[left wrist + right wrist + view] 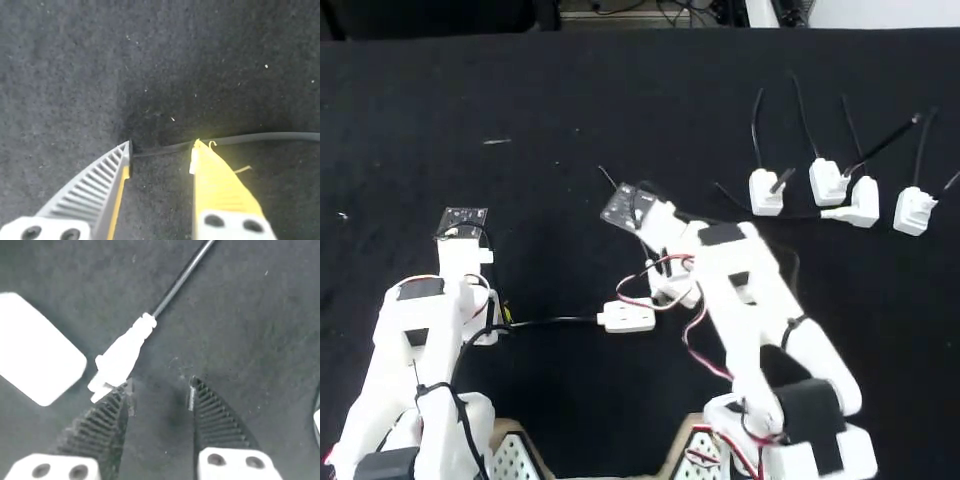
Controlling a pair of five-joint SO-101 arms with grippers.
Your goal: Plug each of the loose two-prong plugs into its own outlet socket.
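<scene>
- Closest in, the left gripper (160, 147) is spread wide and low on the bench (520, 100), its tips straddling the black cable (260, 137). If it closes here and drags, the cable goes taut and pulls the white block away from the other arm.
- A pinch on bare cable also gives no hold on the block's angle, so it could roll to any side.
- On another cord, the white plug (122, 357) lies flat on the bench, loose and not in any socket.
- The right gripper (160, 385) is also spread, holding nothing. One fingertip (117, 400) is right at the plug's prong end, while the plug body lies outside the gap.
- If it closes from this spot it likely meets bare cloth or clips only the tip, and the plug could pivot or squirt sideways.
- Just beside the plug is that white block (35, 350), possibly the outlet. It looks loose, so a push with the prongs misaligned may simply shove it along.
- Far off at the right, the row of white pieces (830, 182) trails crossing cords, and a wide swing there could snag them.
</scene>
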